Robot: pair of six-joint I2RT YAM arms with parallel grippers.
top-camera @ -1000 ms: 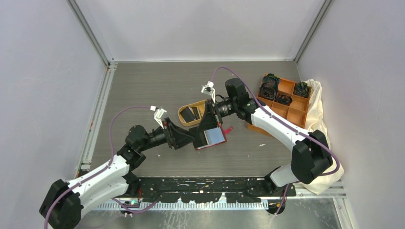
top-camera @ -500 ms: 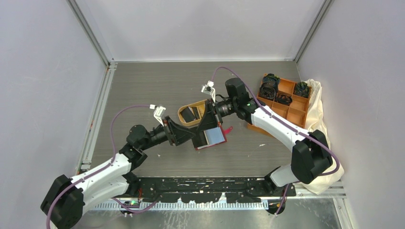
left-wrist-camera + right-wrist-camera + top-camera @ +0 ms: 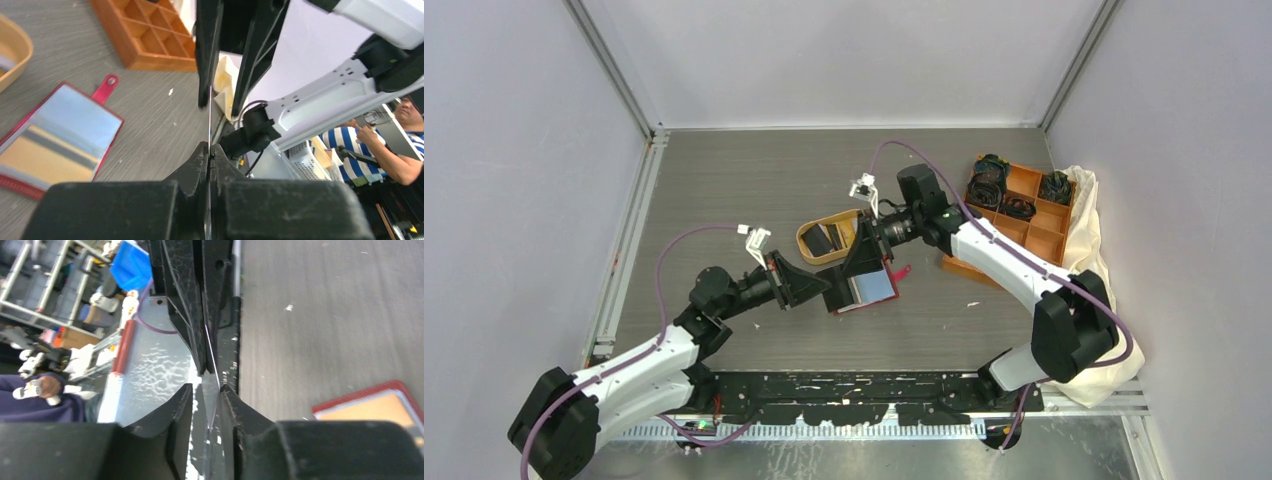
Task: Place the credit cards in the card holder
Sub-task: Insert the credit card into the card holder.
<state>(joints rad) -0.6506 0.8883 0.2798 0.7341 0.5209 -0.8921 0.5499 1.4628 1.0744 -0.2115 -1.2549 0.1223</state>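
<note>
A thin credit card (image 3: 209, 120) is held flat between the two grippers, above the table. My left gripper (image 3: 209, 146) is shut on its near end. My right gripper (image 3: 206, 387) faces it from the other side with its jaws parted; the card (image 3: 212, 352) lies against one finger. From the top, the left gripper (image 3: 832, 292) and right gripper (image 3: 861, 262) meet just left of the card holder (image 3: 874, 288). The red wallet lies open flat, pale lining up, clasp tab to the right. More dark cards (image 3: 827, 238) lie in the orange oval tray (image 3: 809, 232).
An orange compartment box (image 3: 1034, 215) with black coiled bands sits at the right beside a cream cloth (image 3: 1094, 230). In the left wrist view the wallet (image 3: 60, 132) lies to the left and the box (image 3: 150, 35) beyond it.
My left gripper has shut on the card. My right gripper, shut on it before, has parted its jaws. Both arms stay nearly in place.
</note>
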